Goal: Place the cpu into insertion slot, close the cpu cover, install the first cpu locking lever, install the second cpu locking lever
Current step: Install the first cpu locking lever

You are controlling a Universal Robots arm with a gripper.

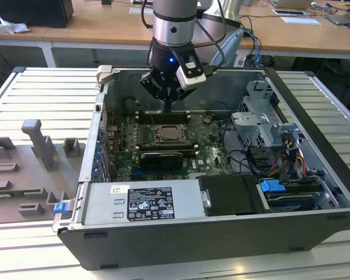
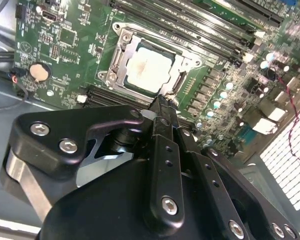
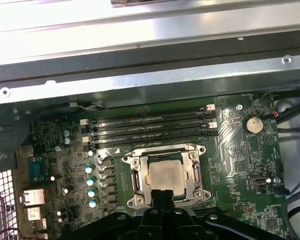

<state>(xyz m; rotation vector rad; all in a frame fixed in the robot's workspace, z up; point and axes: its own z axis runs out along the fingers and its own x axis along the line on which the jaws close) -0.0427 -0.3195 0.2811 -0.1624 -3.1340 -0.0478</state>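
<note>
- The cpu [image 2: 147, 70] lies flat in the insertion slot [image 1: 166, 135], with the cpu cover [image 2: 115, 55] seemingly down around it.
- The gripper [image 2: 162, 102], jaws drawn together, has its tip in the air above the board.
- The power supply label [image 1: 150, 203] carries print too small to read.

A power supply [image 1: 186, 201] is housed inside the open case [image 1: 163, 248]; memory slots [image 3: 147, 127] are laid parallel, with a coin battery [image 3: 253, 124] near them.

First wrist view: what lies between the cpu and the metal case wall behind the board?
In the first wrist view, a bank of long black memory slots runs side by side between the cpu and the case wall.
</note>
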